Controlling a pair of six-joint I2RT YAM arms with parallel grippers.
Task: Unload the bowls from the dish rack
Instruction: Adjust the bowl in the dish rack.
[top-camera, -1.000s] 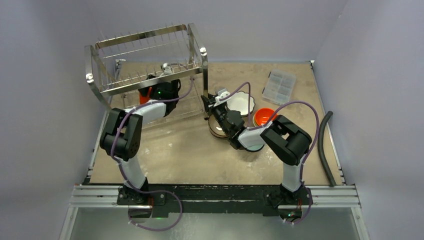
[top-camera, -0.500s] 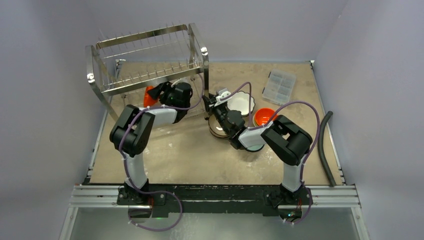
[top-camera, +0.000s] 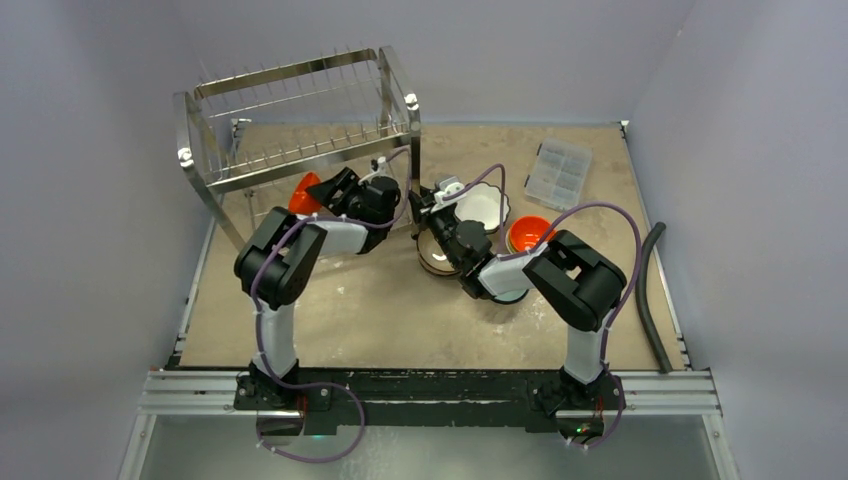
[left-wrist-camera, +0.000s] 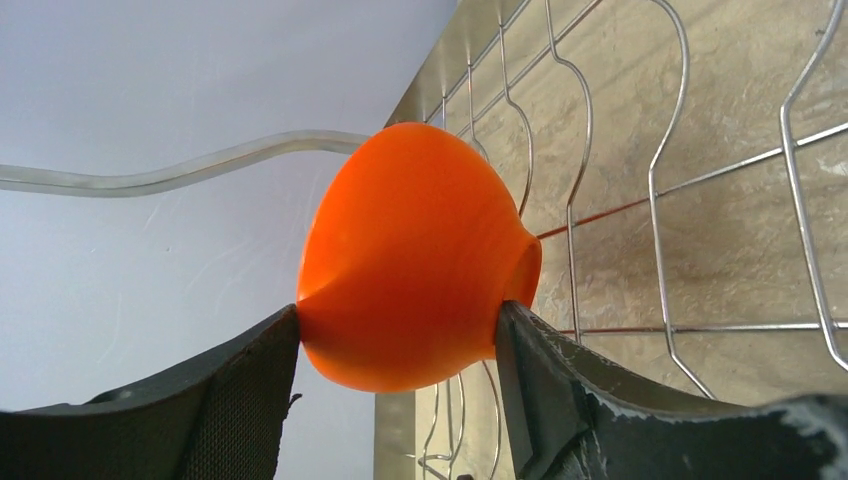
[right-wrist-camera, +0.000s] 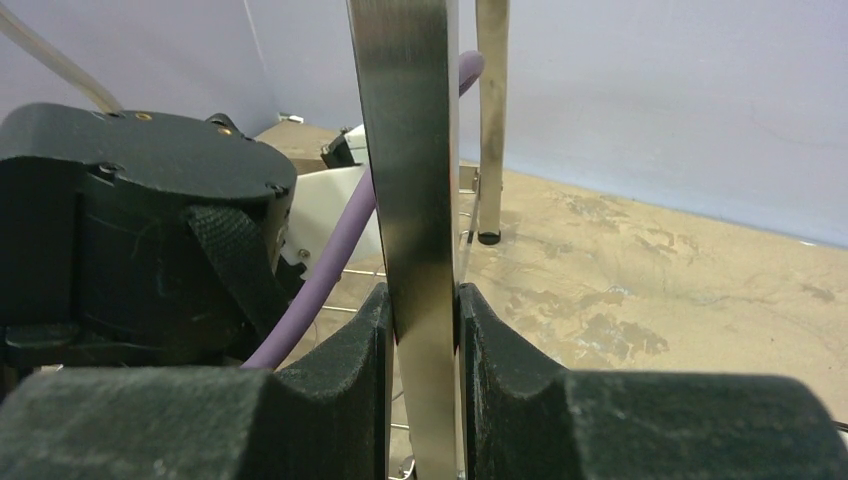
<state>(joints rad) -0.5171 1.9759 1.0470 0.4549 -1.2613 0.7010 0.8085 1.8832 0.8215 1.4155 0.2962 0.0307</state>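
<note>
Steadying the dish rack (right-wrist-camera: 405, 150), seemingly, the right end effector (right-wrist-camera: 425, 320) clamps tight on it; the left end effector (left-wrist-camera: 398, 315) pinches an orange bowl (left-wrist-camera: 410, 250).

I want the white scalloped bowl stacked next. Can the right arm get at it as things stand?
Probably not yet: the right end effector is shut on a post of the dish rack and must release first. The white scalloped bowl lies close beside it, uncovered.

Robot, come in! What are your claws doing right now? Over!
Left claw shut on orange bowl, low by the dish rack. Right claw shut on rack's steel post. Rack wires close beside bowl.
</note>
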